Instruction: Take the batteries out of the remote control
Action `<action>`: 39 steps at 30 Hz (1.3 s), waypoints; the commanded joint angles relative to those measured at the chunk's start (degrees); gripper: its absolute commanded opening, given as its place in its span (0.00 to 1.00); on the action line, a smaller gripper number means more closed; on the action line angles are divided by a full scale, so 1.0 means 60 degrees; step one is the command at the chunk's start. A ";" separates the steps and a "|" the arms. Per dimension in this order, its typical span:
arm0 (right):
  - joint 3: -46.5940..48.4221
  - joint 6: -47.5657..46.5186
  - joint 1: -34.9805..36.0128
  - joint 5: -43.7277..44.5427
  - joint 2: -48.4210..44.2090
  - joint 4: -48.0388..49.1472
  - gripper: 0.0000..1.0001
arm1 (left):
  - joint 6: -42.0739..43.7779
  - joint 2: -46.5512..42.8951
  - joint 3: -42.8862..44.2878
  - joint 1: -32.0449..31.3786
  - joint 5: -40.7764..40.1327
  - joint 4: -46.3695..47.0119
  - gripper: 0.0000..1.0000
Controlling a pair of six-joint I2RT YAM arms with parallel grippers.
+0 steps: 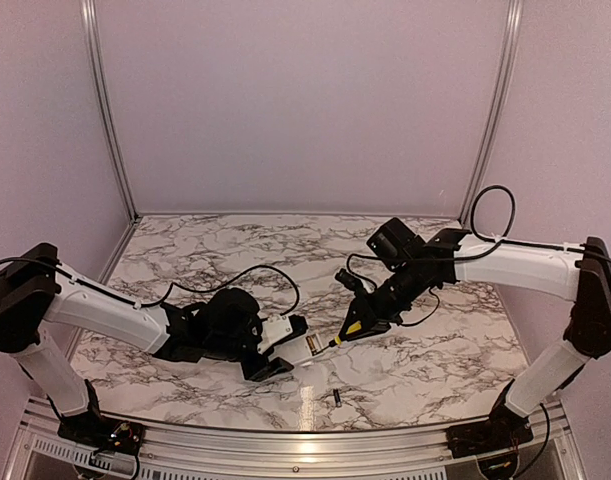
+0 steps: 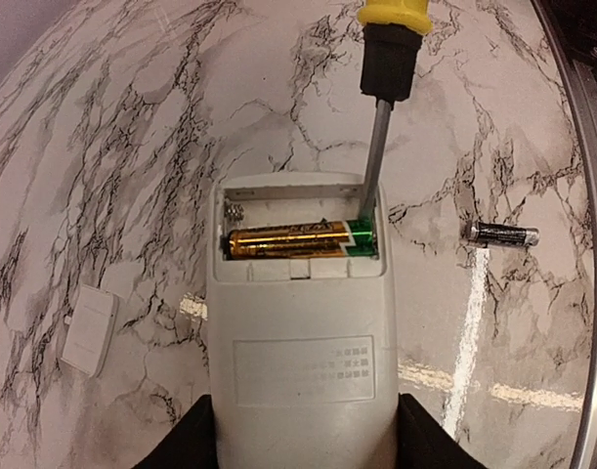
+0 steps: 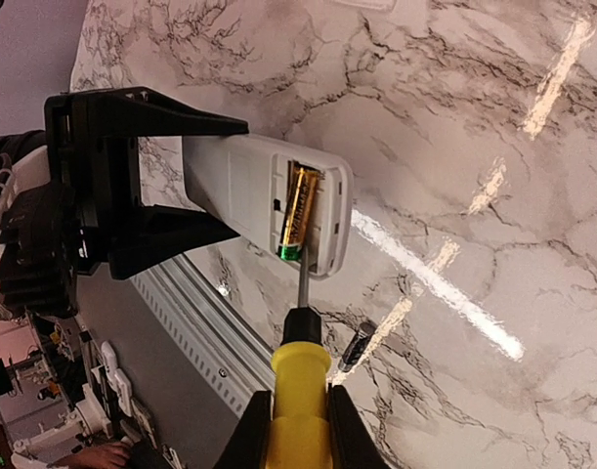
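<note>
My left gripper (image 2: 306, 430) is shut on the white remote control (image 2: 298, 342), back side up, its battery recess open at the far end. One gold and green battery (image 2: 298, 237) lies in the recess. A second, dark battery (image 2: 503, 234) lies loose on the table to the right; it also shows in the top view (image 1: 338, 399) and the right wrist view (image 3: 357, 344). My right gripper (image 3: 298, 425) is shut on a yellow-handled screwdriver (image 3: 300, 376). Its tip sits in the recess at the battery's green end (image 3: 292, 251). In the top view, both grippers (image 1: 275, 352) (image 1: 363, 318) meet at the remote (image 1: 305, 347).
A small white battery cover (image 2: 88, 329) lies on the marble table left of the remote. The table's metal front rail (image 1: 305, 440) runs close in front of the loose battery. Cables hang from both arms.
</note>
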 commanded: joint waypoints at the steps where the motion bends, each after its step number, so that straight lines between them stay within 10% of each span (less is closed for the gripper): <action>1: -0.0038 0.0241 0.0004 -0.0816 -0.0402 0.0664 0.00 | -0.0104 -0.0564 -0.0171 -0.0012 -0.0156 0.1471 0.00; 39: -0.1530 0.1519 -0.0208 -0.1679 -0.1621 0.3059 0.00 | -0.1156 -0.0355 -0.0265 0.0000 0.0492 0.1770 0.00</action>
